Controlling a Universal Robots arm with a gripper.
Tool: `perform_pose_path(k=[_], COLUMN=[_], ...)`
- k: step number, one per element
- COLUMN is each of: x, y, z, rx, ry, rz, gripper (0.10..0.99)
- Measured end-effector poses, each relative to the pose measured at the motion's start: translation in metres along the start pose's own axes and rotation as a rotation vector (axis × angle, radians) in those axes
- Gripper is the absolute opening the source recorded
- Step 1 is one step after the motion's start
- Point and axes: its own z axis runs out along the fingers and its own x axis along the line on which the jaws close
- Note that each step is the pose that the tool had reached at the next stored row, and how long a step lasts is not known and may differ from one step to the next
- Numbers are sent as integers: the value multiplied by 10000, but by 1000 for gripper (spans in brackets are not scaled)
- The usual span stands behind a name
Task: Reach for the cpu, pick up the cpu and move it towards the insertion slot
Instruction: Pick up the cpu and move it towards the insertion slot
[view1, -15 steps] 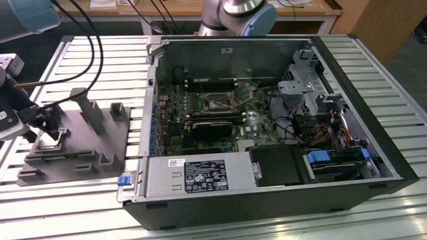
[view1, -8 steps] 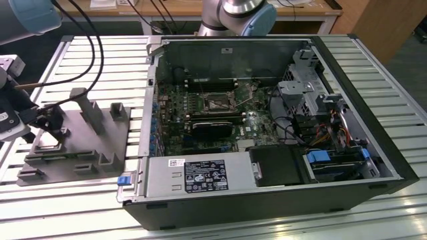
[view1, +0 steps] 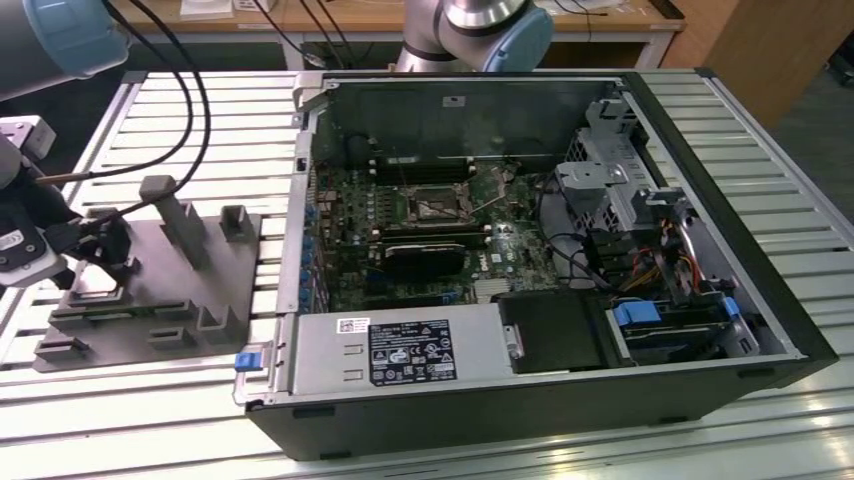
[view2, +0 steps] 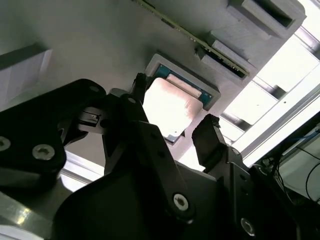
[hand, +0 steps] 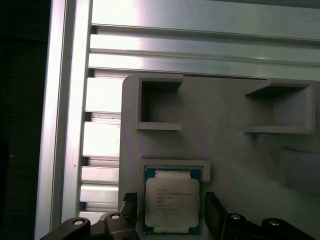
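Reaching nearly done | gripper (hand: 170, 216) straddles cpu (hand: 172, 200), jaws apart, a finger at each side, nothing gripped | cpu lies flat in tray (hand: 225, 150) recess | slot (view1: 437, 208) well apart, inside case (view1: 534, 410) | pick-up and carry left.

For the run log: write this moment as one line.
gripper open, straddling chip | chip flat in tray pocket, not lifted | socket in computer case, away from gripper

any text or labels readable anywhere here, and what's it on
Silvery-grey square cpu: several printed lines on its top, too blurred to read.
Black label on the silver power supply box: white print, too small to read.
Small white sticker beside that label: too small to read.
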Motion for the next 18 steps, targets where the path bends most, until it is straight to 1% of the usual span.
perform_pose_path(k=[12, 18], x=[-30, -30], y=[-3, -4], z=[56, 59], rx=[1, 1], ry=[0, 0], rz=[7, 7], gripper=[647, 647])
